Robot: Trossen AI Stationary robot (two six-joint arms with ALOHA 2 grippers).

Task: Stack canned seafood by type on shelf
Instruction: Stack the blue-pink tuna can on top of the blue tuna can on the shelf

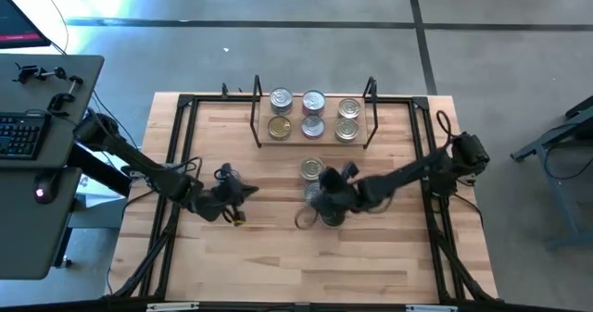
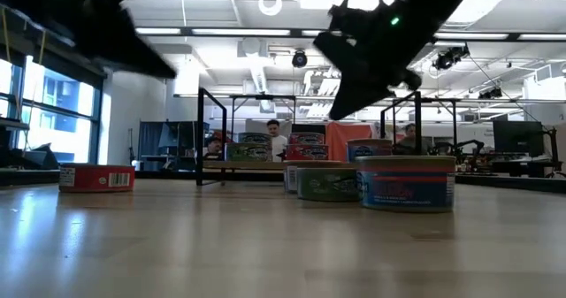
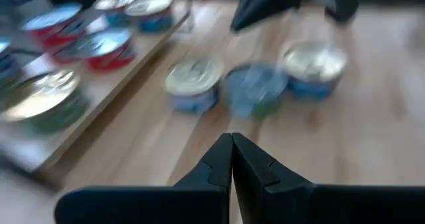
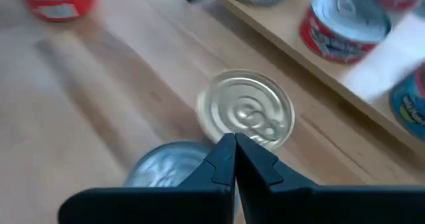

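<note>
Six cans (image 1: 313, 114) already sit on the shelf (image 1: 258, 142) in three pairs, so you are sorting by kind. Three loose cans (image 1: 312, 168) wait just in front of it, and a red one (image 2: 97, 177) lies apart, probably beside your left arm. Your right gripper (image 4: 234, 141) hangs above the loose cluster, wrist tilted down, fingers pressed together and holding nothing. Your left gripper (image 3: 232, 144) is likewise closed and empty, raised off the table and aimed toward those same cans.
</note>
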